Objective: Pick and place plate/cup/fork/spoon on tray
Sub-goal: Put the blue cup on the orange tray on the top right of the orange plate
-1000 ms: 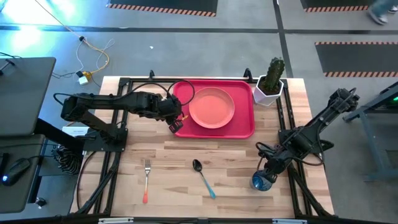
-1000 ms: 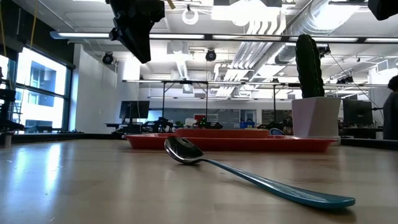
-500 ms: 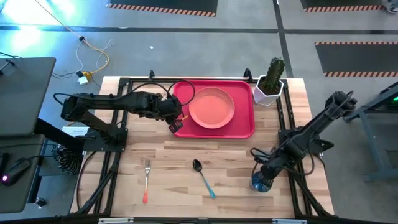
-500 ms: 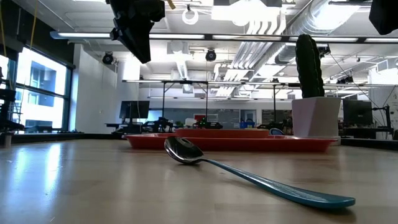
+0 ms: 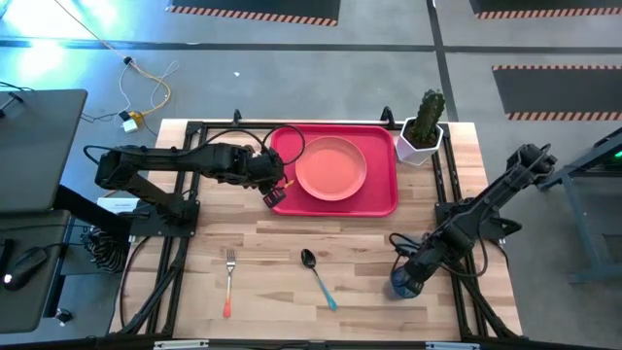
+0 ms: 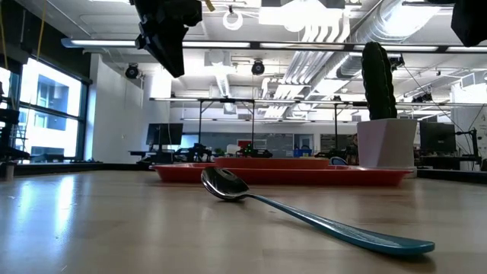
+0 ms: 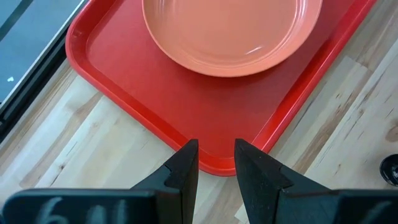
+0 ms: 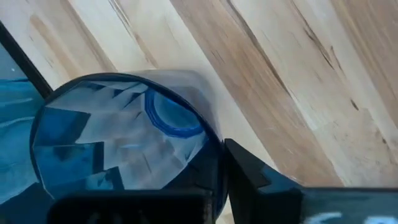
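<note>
Sitting at the table's far side, the tray [image 5: 384, 199] already holds the plate [image 5: 330, 166], with bare floor free on its right. Left gripper [image 5: 275, 196] hovers at its near-left corner, fingers partly open, empty. Right gripper [image 5: 409, 280] pinches the cup [image 5: 403, 286] by its wall near the front-right edge; light, slick plastic, probably easily squeezed. Spoon [image 5: 318, 273] and fork [image 5: 229, 282] lie apart on open wood
</note>
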Available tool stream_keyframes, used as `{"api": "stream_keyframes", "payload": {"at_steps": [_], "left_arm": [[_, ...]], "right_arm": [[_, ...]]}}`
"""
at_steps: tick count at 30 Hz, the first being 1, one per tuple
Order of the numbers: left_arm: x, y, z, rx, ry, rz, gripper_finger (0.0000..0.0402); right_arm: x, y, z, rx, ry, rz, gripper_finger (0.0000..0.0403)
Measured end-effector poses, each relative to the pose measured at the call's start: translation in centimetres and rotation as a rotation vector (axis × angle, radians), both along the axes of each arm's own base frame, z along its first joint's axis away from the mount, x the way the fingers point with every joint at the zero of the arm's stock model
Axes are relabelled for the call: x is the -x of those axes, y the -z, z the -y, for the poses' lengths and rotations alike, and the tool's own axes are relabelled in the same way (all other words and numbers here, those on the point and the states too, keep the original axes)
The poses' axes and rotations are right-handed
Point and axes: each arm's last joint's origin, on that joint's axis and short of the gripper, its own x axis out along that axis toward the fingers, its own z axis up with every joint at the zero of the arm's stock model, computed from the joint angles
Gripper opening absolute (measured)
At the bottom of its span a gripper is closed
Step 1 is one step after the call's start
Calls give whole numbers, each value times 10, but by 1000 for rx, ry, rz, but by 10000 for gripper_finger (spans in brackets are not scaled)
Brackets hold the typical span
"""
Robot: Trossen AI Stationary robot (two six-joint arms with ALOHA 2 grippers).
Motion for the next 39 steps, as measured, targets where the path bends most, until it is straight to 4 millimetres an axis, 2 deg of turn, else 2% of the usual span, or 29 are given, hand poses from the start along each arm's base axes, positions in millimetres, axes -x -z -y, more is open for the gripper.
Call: {"api": "stream_keyframes", "payload": {"at_steps": [8, 19, 27, 39], "left_arm": [[0, 0, 0, -6, 17, -7, 94], [0, 0, 0, -29, 73, -30, 94], [0, 0, 0, -38, 96, -40, 94], [0, 0, -2, -41, 95, -43, 94]], "right_arm": [[-4, -13, 5, -5, 97, 106, 3], [-25, -83, 35, 207, 212, 291, 1], [-35, -119, 68, 383, 280, 371, 1], [-47, -141, 136, 610, 360, 355, 1]]}}
